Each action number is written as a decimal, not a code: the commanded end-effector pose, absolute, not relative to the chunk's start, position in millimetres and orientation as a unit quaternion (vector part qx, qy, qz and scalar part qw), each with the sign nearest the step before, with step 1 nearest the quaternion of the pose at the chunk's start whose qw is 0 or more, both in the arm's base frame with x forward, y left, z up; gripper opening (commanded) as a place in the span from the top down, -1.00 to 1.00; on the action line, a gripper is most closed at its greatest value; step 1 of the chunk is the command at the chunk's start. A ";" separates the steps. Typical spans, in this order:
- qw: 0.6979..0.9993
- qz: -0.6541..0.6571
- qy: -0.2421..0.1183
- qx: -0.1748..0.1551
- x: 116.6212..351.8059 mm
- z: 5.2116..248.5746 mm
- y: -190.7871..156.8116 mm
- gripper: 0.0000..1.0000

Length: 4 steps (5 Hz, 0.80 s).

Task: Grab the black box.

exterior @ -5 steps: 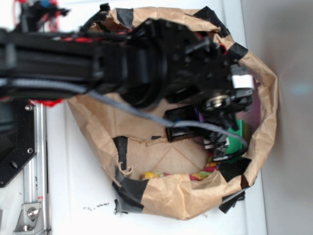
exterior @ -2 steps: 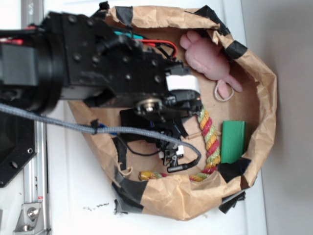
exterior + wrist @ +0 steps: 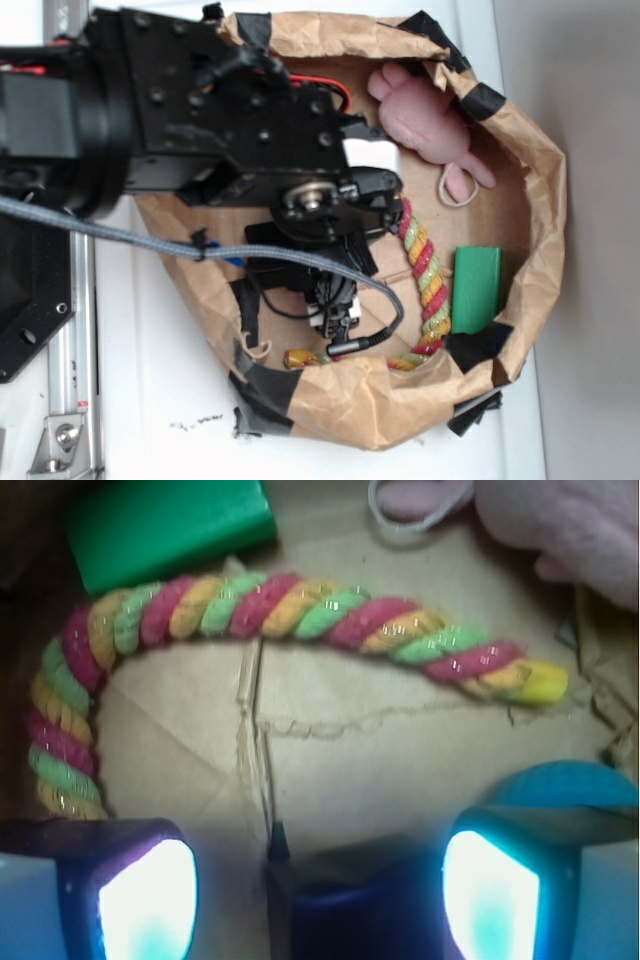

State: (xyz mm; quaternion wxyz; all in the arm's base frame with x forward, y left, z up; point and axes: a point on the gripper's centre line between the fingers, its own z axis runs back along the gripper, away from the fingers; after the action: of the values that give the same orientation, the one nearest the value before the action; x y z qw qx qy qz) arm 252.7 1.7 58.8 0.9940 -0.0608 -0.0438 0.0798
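Note:
In the wrist view the black box (image 3: 365, 900) lies on the brown paper at the bottom edge, between my two fingers. My gripper (image 3: 320, 880) is open. The left pad (image 3: 145, 900) stands well clear of the box; the right pad (image 3: 495, 900) is close beside it, and no contact shows. A blue ball (image 3: 570, 785) peeks out behind the right finger. In the exterior view my gripper (image 3: 320, 255) hangs over the left-middle of the paper basin, and the arm hides the box.
A striped rope (image 3: 300, 610) curves across ahead of the fingers, also seen as the rope (image 3: 425, 275). A green block (image 3: 477, 288) lies beyond it and a pink plush (image 3: 425, 115) sits at the far corner. The taped paper wall (image 3: 545, 230) rings everything.
The arm has swung left from over the green block to the left-middle of the basin, uncovering the plush, rope and green block. Since 0.4 s ago it has shifted only slightly.

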 end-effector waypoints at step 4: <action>0.996 0.004 0.079 -0.035 232.0 -14.9 -11.0 1.00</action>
State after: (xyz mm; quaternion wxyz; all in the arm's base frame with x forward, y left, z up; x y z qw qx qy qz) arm 238.5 -4.6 5.8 0.9973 -0.0291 0.0615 0.0274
